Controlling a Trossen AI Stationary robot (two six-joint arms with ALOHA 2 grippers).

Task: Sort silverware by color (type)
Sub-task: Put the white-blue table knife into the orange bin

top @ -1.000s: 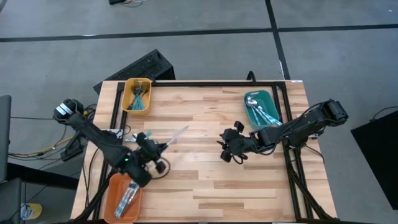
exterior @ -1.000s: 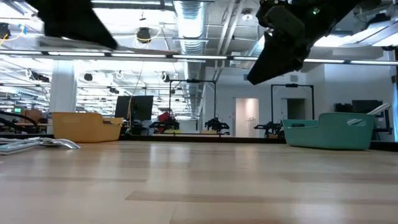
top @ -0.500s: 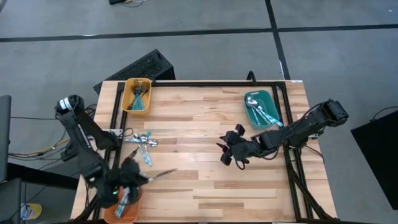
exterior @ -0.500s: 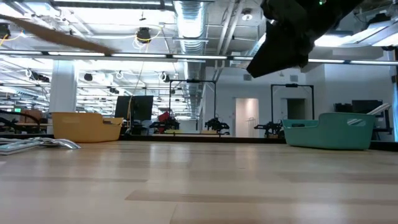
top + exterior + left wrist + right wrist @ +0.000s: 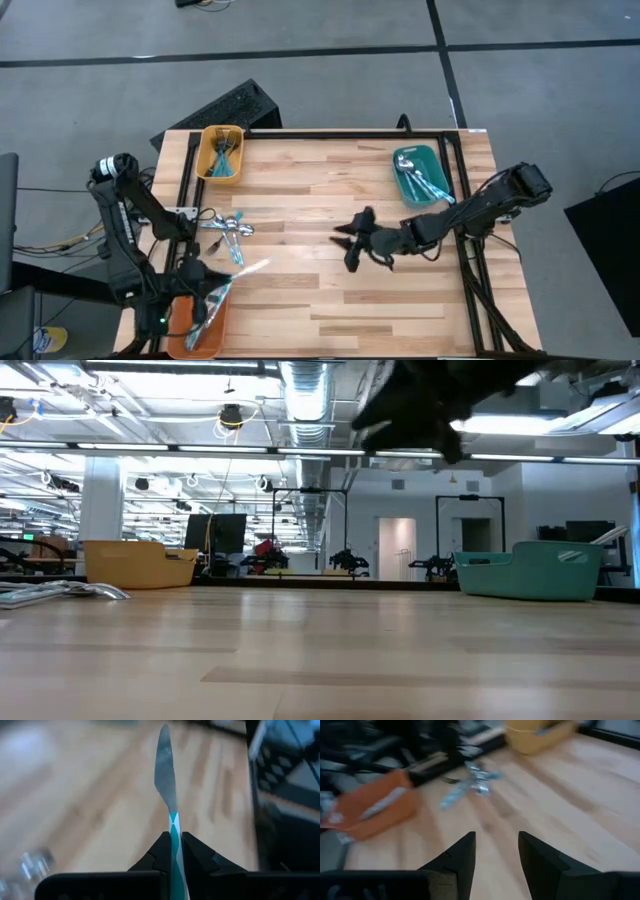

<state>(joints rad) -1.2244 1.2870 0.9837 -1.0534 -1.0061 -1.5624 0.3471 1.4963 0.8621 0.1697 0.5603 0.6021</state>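
Observation:
My left gripper [image 5: 203, 290] hangs over the orange tray [image 5: 178, 322] at the table's near left corner, shut on a knife [image 5: 245, 269] with a silver blade [image 5: 165, 767] and a light-blue handle. The blade points toward the table's middle. More blue-handled pieces lie in the orange tray. A small heap of silverware [image 5: 228, 228] lies on the wood at the left. My right gripper [image 5: 347, 246] stands open above the table's middle, pointing left toward the heap [image 5: 470, 784], holding nothing. My left gripper pinches the knife's light-blue handle [image 5: 173, 827] between its two fingers, just behind the blade. The knife runs on along the fingers' line and sticks out ahead of them. It is lifted clear of table and tray, slanting a little downward.
A yellow tray [image 5: 222, 152] with forks stands at the far left corner. A teal tray [image 5: 420, 175] with spoons stands at the far right. Bare wood lies across the table's middle and near side. Black frame rails run along the table's edges.
My left gripper has swung with the knife from beside the heap toward the near left corner, ending over the orange tray; the knife has stayed in the hold. My right gripper has moved a little toward the table's left and tipped its fingers up toward level.

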